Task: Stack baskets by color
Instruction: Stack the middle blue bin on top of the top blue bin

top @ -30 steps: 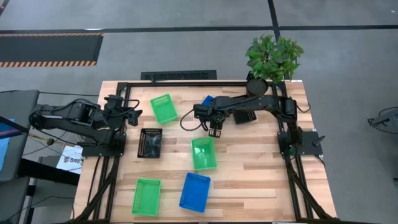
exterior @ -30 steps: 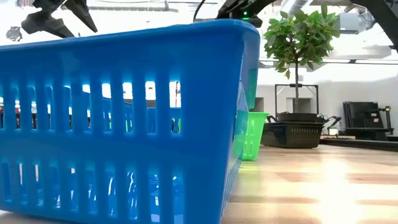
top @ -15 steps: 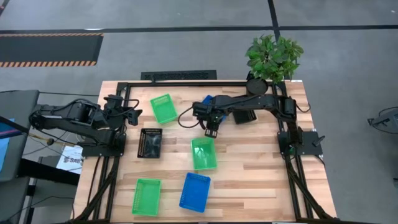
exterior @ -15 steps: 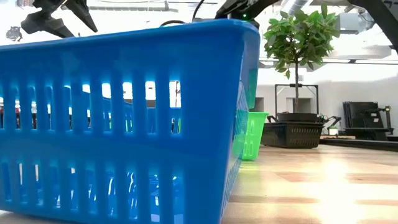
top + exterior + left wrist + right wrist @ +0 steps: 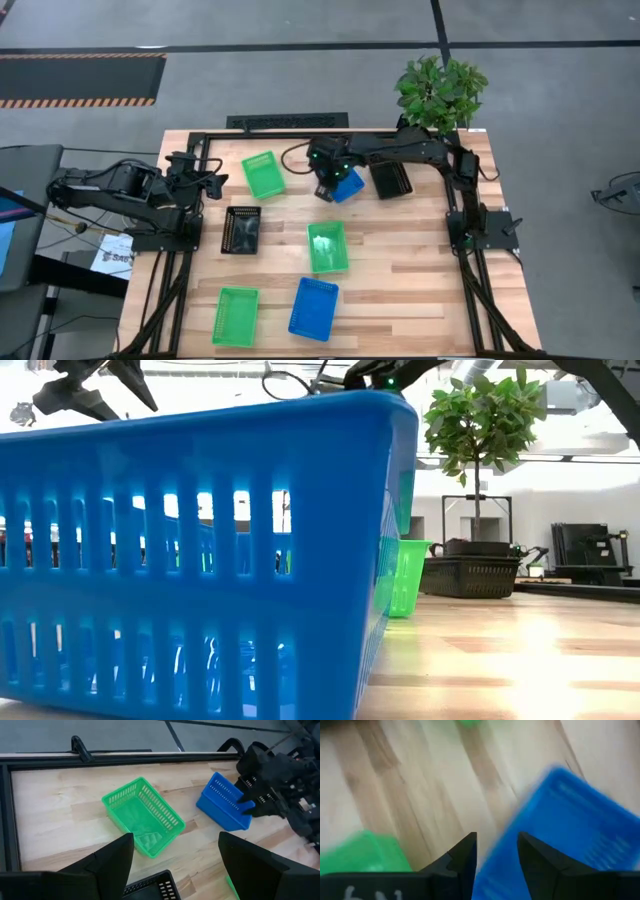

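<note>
My right gripper hangs open, pointing down, at the left end of a blue basket near the table's far edge. In the right wrist view this basket's edge runs between the gripper's fingers. The left wrist view shows the basket flat on the wood beside a green basket. My left gripper waits open above the left edge. Other baskets lie on their bottoms: green, green, blue, black, black. My right gripper comes at the blue basket's left end from above, one finger on either side of its edge. The right wrist view is blurred, so I cannot tell whether a finger touches the basket.
A potted plant stands at the far right corner. A black frame runs along the table's far edge and sides. In the low view the near blue basket fills most of the picture. Bare wood lies at the near right.
My right gripper has risen from the far end of the middle green basket and swung toward the far edge and a little left, tipping and rolling, to the blue basket's left end. More of that blue basket now shows from under the arm. The green basket stays put.
</note>
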